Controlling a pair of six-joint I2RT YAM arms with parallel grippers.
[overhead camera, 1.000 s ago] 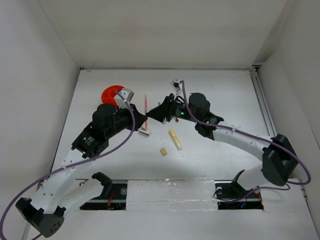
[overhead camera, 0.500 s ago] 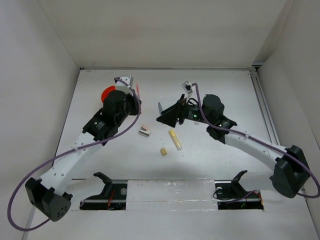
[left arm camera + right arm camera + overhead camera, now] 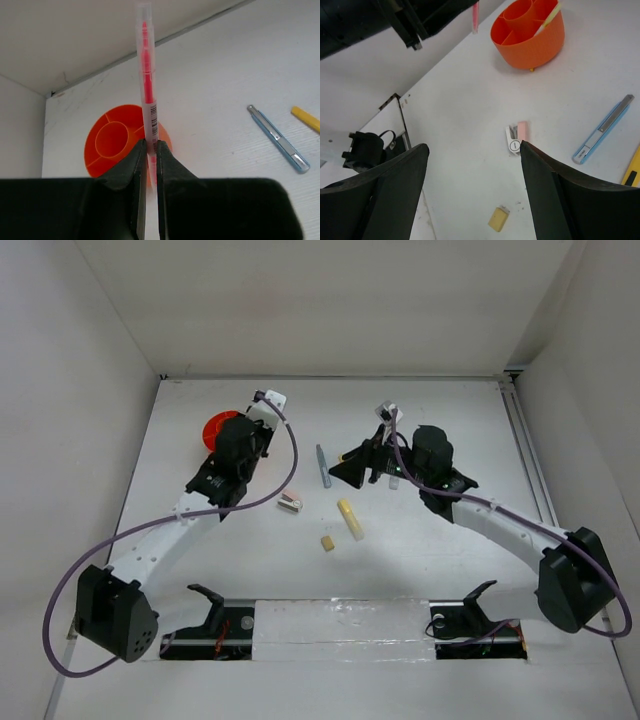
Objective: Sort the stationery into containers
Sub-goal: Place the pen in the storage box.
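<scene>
From above, the left gripper (image 3: 244, 438) is at the back left of the table (image 3: 450, 420), right beside the orange cup (image 3: 212, 427), which the arm partly covers. Its jaws cannot be made out from here. The right gripper (image 3: 352, 467) hangs near the middle of the table. A grey-blue box cutter lies just to its left. A pale yellow marker (image 3: 350, 518), a tan eraser (image 3: 326, 542) and a pink-grey block (image 3: 290, 503) lie apart from one another nearer the arm bases.

In the left wrist view, the left gripper (image 3: 149, 156) is clamped on a pink-red pen (image 3: 147, 75), which stands straight up between the fingers. The orange cup (image 3: 91, 150) is behind and below it, with its round centre section and dividers showing. The grey-blue box cutter lies to the right on the table.

In the right wrist view, the right gripper (image 3: 472, 146) has its jaws wide apart with nothing between them. Below it lie the pink-grey block (image 3: 518, 137), the tan eraser (image 3: 498, 219) and the grey-blue box cutter. Farther off, the orange cup (image 3: 530, 47) holds a yellow pen (image 3: 551, 15) leaning in one of its outer sections.
</scene>
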